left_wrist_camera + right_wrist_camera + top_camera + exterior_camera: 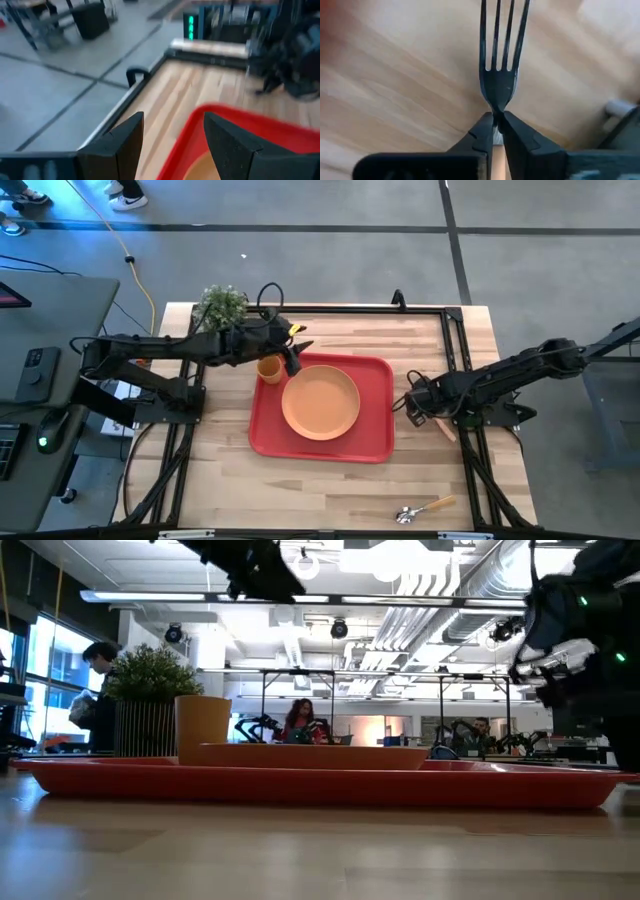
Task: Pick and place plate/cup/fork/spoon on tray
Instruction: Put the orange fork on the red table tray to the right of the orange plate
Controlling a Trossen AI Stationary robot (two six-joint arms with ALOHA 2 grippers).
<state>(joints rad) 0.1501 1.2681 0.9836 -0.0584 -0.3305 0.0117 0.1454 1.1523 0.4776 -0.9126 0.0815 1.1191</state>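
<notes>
**Fork in hand, spoon left to go**

I see the plate (320, 402) and the cup (269, 368) already on the tray (375, 442). My right gripper (496, 120) is pinched tight on the fork (501, 55), right at its neck, just off the tray's right side. I think this is the fork step. Next I need to carry the fork over the tray and put it down on a bare red spot beside the plate.

My left gripper (172, 135) hangs over the tray's far left corner near the cup, fingers apart and holding nothing.

The spoon (424, 510) lies at the near edge of the table.

The fork's head is hidden under my gripper from above, but its handle is easy to see.
</notes>
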